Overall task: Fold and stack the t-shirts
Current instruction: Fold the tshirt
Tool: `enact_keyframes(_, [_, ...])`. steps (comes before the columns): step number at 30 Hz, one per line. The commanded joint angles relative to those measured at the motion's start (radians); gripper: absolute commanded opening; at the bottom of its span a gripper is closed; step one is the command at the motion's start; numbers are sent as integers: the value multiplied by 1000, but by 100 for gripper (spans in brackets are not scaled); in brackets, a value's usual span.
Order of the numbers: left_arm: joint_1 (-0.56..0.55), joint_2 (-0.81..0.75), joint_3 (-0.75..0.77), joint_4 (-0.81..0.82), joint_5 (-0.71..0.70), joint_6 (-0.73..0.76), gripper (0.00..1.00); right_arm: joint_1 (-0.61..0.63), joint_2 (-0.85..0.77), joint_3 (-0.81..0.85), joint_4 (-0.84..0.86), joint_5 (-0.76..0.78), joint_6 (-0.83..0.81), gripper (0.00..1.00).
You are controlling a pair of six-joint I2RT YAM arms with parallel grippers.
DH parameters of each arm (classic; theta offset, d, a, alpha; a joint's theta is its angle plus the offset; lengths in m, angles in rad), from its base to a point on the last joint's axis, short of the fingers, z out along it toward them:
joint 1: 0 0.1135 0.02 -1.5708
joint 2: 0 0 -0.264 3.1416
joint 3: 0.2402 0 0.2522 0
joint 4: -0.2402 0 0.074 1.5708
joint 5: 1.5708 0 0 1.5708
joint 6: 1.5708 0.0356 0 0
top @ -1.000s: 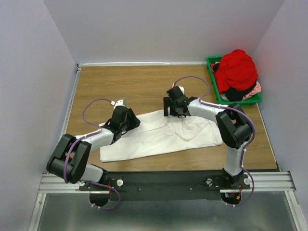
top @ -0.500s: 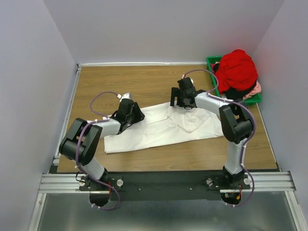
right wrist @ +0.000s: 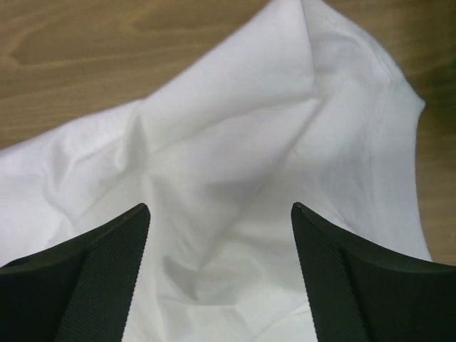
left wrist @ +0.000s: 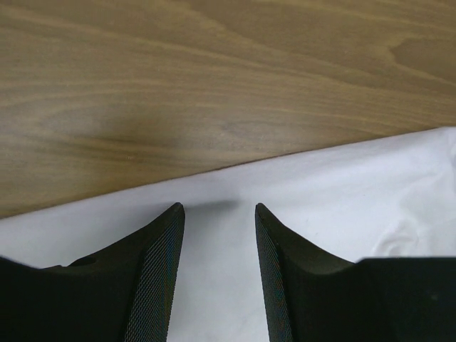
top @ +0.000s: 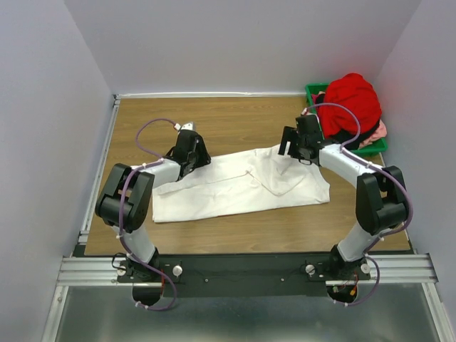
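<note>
A: Tee location?
B: White tee point(top: 242, 187) lies spread across the middle of the table point(top: 214, 117), long side running left to right; a loose flap sits right of centre; red tee point(top: 350, 103) is heaped in the bin point(top: 311, 90) at the far right corner.
A: Grippers?
B: Left gripper point(left wrist: 217, 208) hangs over the tee's far edge, jaws apart, nothing between them; right gripper point(right wrist: 221, 206) is over the far right corner, jaws wide, holding nothing.
A: Step?
B: Probably taking the far edge to fold it nearward; each should pinch right at the hem, lift low, travel together so the edge lands straight.
A: Room?
B: Bare wood beyond the far edge and at left; a strip in front; bin just beside the right gripper, so no outward swing there.
</note>
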Motion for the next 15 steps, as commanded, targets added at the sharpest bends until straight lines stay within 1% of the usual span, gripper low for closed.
enact_keyframes(1, [-20, -27, 70, -36, -65, 59, 52, -13, -51, -85, -24, -17, -13, 84])
enact_keyframes(3, [-66, -39, 115, -69, -102, 74, 52, -30, -85, -130, -30, -3, -13, 81])
enact_keyframes(7, [-162, -47, 172, -99, -105, 79, 52, -46, -134, -191, -37, 9, -8, 80])
enact_keyframes(8, [-228, -47, 179, -97, -105, 79, 52, -47, -143, -199, -37, 12, -5, 80])
enact_keyframes(10, [-294, -33, 210, -99, -107, 79, 52, -56, -163, -222, -44, 17, -3, 80])
enact_keyframes(11, [-345, -24, 230, -97, -97, 74, 52, -61, -169, -226, -47, 19, -2, 79])
enact_keyframes(15, [-440, 19, 271, -76, -67, 62, 52, -70, -162, -246, -47, 3, 0, 75])
